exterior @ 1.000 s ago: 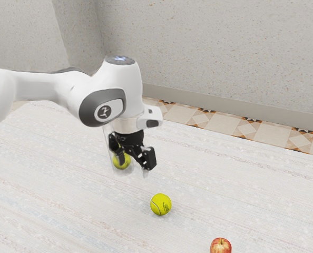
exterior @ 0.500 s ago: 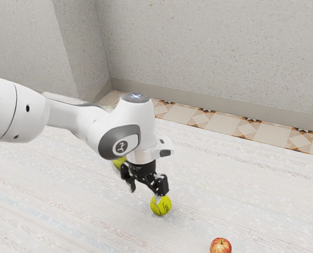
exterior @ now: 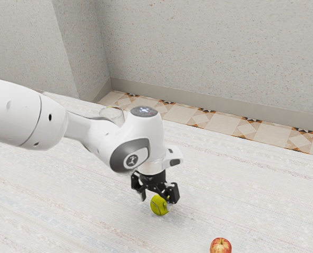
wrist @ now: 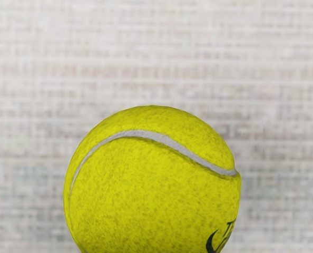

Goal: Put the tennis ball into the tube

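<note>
The tennis ball (exterior: 158, 206) is round and bright yellow-green, with a fuzzy surface and a pale grey seam that curves across it; part of a dark printed mark shows near one edge in the wrist view. It sits on the pale, streaked tabletop (exterior: 241, 184), outside the tube (exterior: 105, 114) and well apart from it. The tube is clear and colourless, standing upright with its round mouth facing up, its lower part hidden behind the arm.
</note>
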{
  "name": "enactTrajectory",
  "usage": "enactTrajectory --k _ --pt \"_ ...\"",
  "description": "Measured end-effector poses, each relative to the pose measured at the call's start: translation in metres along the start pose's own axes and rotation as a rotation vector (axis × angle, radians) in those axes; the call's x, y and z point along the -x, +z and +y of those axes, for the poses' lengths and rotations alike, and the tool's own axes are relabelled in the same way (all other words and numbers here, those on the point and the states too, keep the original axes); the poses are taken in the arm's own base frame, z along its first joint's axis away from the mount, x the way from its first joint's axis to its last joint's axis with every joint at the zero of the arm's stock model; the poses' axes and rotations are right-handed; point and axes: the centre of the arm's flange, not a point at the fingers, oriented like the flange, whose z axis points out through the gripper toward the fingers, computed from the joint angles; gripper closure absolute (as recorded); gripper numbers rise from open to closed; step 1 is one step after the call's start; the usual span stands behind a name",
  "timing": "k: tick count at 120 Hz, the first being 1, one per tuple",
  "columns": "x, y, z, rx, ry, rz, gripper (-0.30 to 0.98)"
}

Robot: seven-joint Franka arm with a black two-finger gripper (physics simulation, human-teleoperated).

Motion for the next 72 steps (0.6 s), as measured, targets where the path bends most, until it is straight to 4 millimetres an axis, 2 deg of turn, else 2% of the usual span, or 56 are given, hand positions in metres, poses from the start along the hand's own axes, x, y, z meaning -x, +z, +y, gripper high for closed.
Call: enactTrajectory --k 53,72 --pt "-0.016 0.021 0.002 0.002 -0.027 0.011 0.0" --pt "-0.017 0.035 0.001 -0.002 -0.034 0.006 0.0"
